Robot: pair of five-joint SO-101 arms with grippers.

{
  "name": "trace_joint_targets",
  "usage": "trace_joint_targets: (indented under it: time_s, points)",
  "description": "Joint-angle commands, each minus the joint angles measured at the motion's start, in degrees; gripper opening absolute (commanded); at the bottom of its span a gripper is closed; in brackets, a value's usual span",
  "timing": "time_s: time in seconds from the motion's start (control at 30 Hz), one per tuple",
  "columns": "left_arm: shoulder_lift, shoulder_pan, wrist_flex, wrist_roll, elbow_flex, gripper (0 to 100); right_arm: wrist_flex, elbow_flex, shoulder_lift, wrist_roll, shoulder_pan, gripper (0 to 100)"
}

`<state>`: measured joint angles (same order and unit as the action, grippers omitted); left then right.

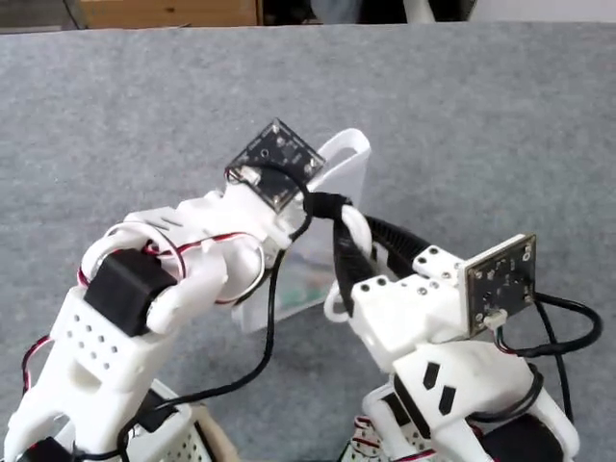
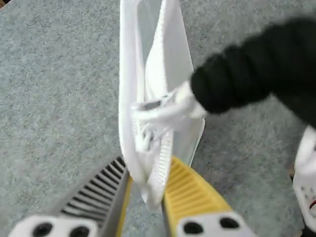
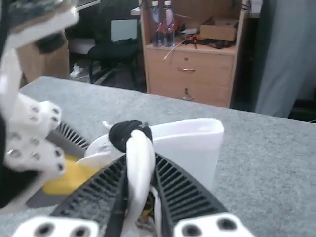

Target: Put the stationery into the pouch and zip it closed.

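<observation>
The pouch [image 1: 346, 159] stands on edge near the middle of the grey table [image 1: 481, 115], well in from its far edge. The left claw [image 2: 147, 168] pinches one end of its zip edge. The right claw [image 3: 139, 163] is clamped narrow on a white strap [image 3: 140, 145] at the zip.

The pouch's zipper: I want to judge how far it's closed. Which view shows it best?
The left wrist view: the zipper runs close along the pouch edge pinched in the left gripper. In the high view arms cover it; the right wrist view shows the pouch's side, teeth hidden.
</observation>
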<state>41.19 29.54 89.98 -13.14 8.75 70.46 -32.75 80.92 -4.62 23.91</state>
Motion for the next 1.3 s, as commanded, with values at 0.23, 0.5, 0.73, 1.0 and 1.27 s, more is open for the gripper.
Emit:
trace_joint_targets:
  time_s: [0.23, 0.5, 0.73, 1.0, 1.27]
  points:
    - [14.0, -0.7, 10.7, -10.3, -0.2, 3, -2.3, 0.4, 0.5, 4.1, -7.8, 1.2]
    - [21.2, -2.4, 10.8, -10.5, 5.1, 3, -1.2, -2.5, 0.5, 5.5, -15.1, 1.2]
    - [24.8, -10.2, 10.8, -14.3, 5.1, 3, 0.6, -11.0, 0.5, 6.0, -18.1, 1.2]
    - [26.9, -11.2, 10.9, -15.0, 5.2, 3, -8.8, -22.5, 0.5, 6.2, -25.1, 1.2]
    - [26.3, -11.0, 10.6, -14.9, 5.7, 3, -5.5, -21.0, 3.3, 5.5, -18.9, 1.5]
